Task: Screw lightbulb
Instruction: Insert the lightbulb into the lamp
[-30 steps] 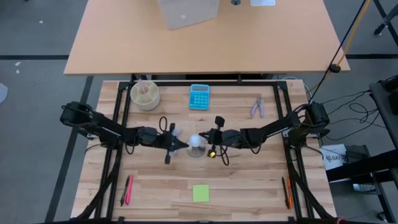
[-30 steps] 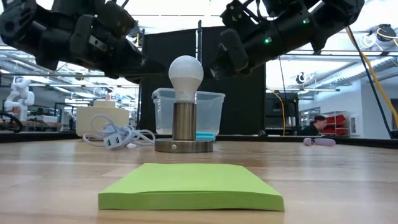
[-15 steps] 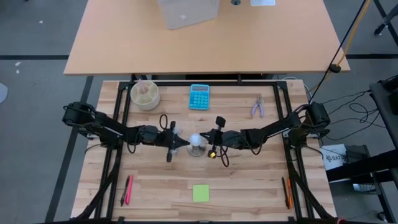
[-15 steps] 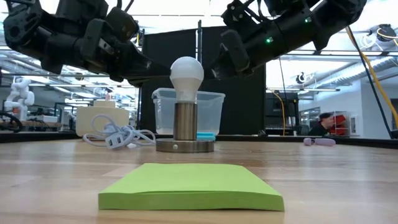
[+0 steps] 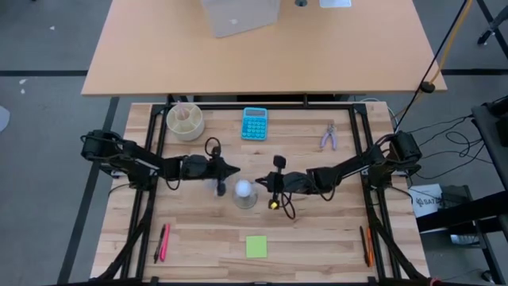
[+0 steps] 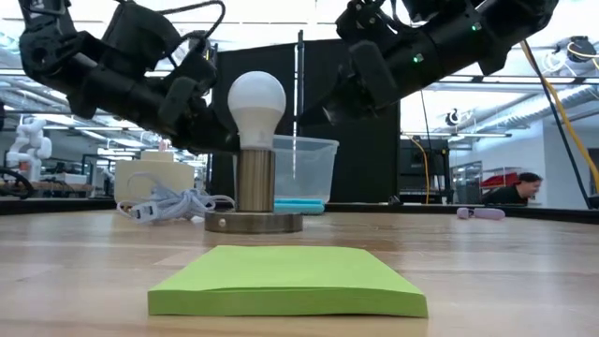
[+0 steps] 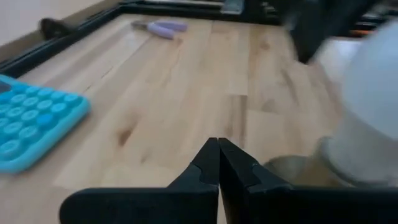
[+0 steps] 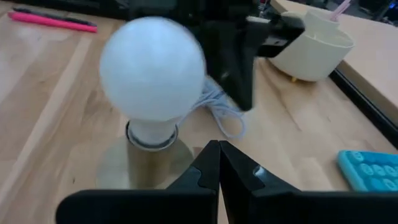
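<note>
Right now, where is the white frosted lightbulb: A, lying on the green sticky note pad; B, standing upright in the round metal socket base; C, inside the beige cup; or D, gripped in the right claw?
B: the white frosted lightbulb stands upright in the round metal socket base, with both claws shut and apart from it.

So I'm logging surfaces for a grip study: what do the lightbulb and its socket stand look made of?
The lightbulb: matte white frosted globe, glass or plastic, can't tell which. The socket stand: brushed grey-brown metal by its dull sheen, probably steel or aluminium.
</note>
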